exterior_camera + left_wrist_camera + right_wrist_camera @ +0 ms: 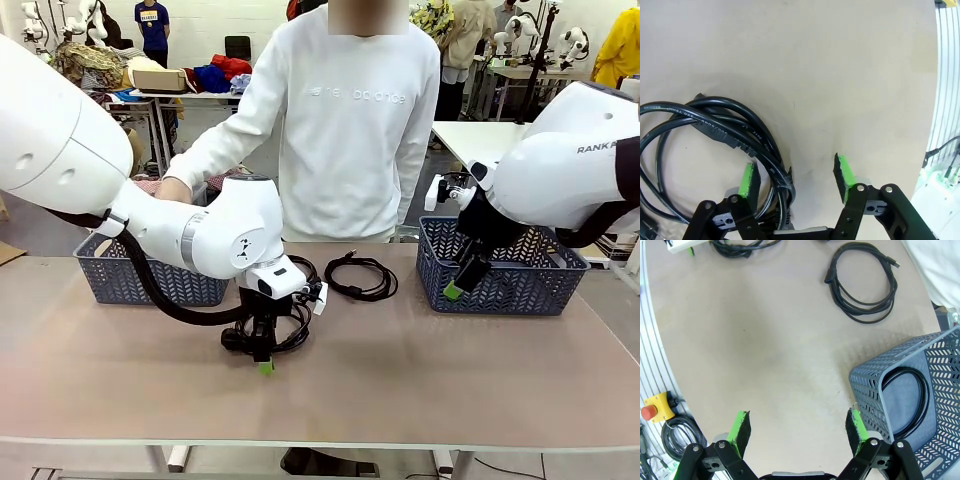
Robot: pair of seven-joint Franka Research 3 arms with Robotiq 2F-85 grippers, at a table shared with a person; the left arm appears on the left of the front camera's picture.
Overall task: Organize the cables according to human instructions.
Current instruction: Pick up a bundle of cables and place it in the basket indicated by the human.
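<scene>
Apparently, cable (715,131) sits partly inside the left pincer (797,177).

Count: 3 cables in sight. Near cable (298,338) just left of the middle on the worktop (450,380), far cable (862,315) at 12, third cable (926,400) inside the 2 o'clock basket (500,290). 2 baskets, other basket (150,285) at 10. 2 grippers: left gripper (797,172), right gripper (797,427). 1 person (350,120) at the table, more in the background.

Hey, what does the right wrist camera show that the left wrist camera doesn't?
Right wrist view, not left: the open right gripper, a basket holding one coiled cable, another coil loose on the table, and a red stop button. Left wrist view, not right: a close look between the pads of the left gripper, with strands of a third coil beside one pad. Both: that third coil and the table.
</scene>
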